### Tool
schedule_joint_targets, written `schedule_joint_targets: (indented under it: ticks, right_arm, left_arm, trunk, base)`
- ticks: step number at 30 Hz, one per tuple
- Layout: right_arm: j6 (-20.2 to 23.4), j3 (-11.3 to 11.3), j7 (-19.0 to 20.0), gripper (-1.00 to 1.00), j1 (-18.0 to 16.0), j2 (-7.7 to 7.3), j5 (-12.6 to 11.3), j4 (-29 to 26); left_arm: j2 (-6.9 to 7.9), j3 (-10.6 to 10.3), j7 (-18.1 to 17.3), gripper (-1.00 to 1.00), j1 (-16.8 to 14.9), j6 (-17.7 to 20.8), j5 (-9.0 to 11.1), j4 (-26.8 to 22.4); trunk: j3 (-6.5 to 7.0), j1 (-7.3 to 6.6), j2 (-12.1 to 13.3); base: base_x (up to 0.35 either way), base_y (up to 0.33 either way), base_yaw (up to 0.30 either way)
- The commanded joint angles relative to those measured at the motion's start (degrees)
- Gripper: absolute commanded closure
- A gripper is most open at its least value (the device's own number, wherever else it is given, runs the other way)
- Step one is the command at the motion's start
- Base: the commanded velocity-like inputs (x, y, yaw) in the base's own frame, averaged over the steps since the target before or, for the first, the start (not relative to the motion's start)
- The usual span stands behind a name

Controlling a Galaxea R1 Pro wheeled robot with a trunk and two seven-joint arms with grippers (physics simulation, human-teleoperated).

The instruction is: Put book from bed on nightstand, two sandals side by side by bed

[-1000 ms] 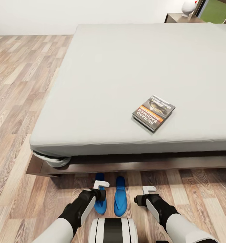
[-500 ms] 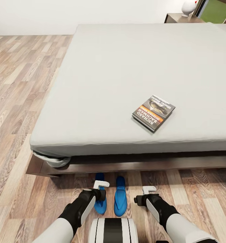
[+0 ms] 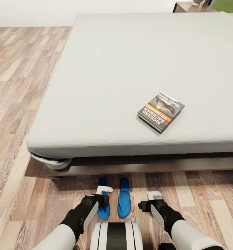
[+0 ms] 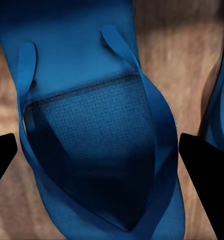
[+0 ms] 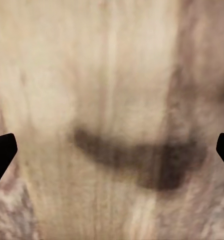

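The book (image 3: 161, 111) lies flat on the bed's pale-grey mattress (image 3: 123, 69), near its front edge, dark cover with an orange band facing up. The two blue sandals lie side by side on the floor just in front of the bed frame (image 3: 137, 166). My left gripper (image 3: 103, 195) is closed on the left sandal (image 3: 102, 182); in the left wrist view its straps (image 4: 91, 125) show close up between the fingertips (image 4: 204, 175). The right sandal (image 3: 124, 203) lies between my arms. My right gripper (image 3: 154, 197) is open over bare planks (image 5: 112, 125), right of that sandal.
A dark-brown nightstand (image 3: 189, 7) stands at the bed's far right corner, a white object (image 3: 198, 1) on top. Wood-plank floor (image 3: 19, 86) runs along the bed's left side. A bunched sheet corner (image 3: 55, 162) hangs at the frame's front left.
The whole head view has shifted slightly, so the bed and book sit a little differently in the picture. The left sandal has moved with my left gripper; the right sandal and book themselves have not moved.
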Motion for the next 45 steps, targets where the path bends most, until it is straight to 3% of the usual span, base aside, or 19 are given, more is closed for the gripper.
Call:
schedule_joint_targets:
  ticks: [1, 4, 16, 19, 20, 22, 23, 35, 38, 45]
  right_arm:
    - [0.3, 0.5, -0.4, -1.00, 0.0, -0.04, -0.6, -0.1]
    - [0.3, 0.4, -0.4, -1.00, 0.0, -0.04, -0.6, -0.1]
    - [0.3, 0.5, -0.4, -1.00, 0.0, -0.04, -0.6, -0.1]
    - [0.3, 0.5, -0.3, -1.00, 0.0, -0.04, -0.6, -0.2]
    - [0.3, 0.4, -0.3, -1.00, 0.0, -0.10, -0.6, -0.2]
    - [0.3, 0.4, -0.3, -1.00, 0.0, -0.17, -0.7, -0.2]
    - [0.3, 0.4, -0.3, -1.00, 0.0, -0.19, -0.7, -0.2]
    - [0.3, 0.4, -0.3, -1.00, 0.0, -0.22, -0.7, -0.2]
    - [0.3, 0.5, -0.3, -1.00, 0.0, -0.22, -0.7, -0.2]
    - [0.3, 0.5, -0.2, -1.00, 0.0, -0.22, -0.7, -0.2]
  left_arm:
    - [0.04, -0.3, 0.4, 1.00, 0.0, 0.3, 0.6, -0.1]
    - [0.04, -0.3, 0.4, 1.00, 0.0, 0.2, 0.6, -0.1]
    - [0.11, -0.6, 0.2, 1.00, 0.0, -0.3, 0.5, 0.0]
    - [0.22, -2.3, 0.2, 1.00, 0.0, -0.9, 0.4, 0.1]
    - [0.36, -4.9, 0.1, 1.00, 0.0, -1.3, 0.4, 0.1]
    - [0.46, -7.4, 0.2, 1.00, 0.0, -1.5, 0.4, 0.1]
    - [0.48, -7.7, 0.2, 1.00, 0.0, -1.6, 0.4, 0.1]
    - [0.65, -8.0, 0.2, 1.00, 0.0, -1.8, 0.3, -0.4]
    - [0.64, -8.0, 0.2, 1.00, 0.0, -1.8, 0.4, -0.5]
    - [0.65, -7.9, 0.2, 1.00, 0.0, -5.8, 0.3, -0.5]
  trunk:
    - [-0.26, 0.02, 0.0]
    - [-0.92, 0.09, -0.1]
    - [-0.92, 0.09, -0.1]
    - [-0.92, 0.09, -0.1]
    - [-0.92, 0.09, -0.1]
    - [-0.92, 0.09, -0.1]
    - [-0.92, 0.09, -0.1]
    - [-0.92, 0.09, -0.1]
    - [-1.59, 0.17, -0.1]
    - [-1.81, 0.20, -0.1]
  base:
    - [0.000, 0.000, 0.000]
    - [0.000, 0.000, 0.000]
    - [0.000, 0.000, 0.000]
    - [0.000, 0.000, 0.000]
    - [0.000, 0.000, 0.000]
    - [0.000, 0.000, 0.000]
    - [0.000, 0.000, 0.000]
    - [0.000, 0.000, 0.000]
    - [0.000, 0.000, 0.000]
    - [0.000, 0.000, 0.000]
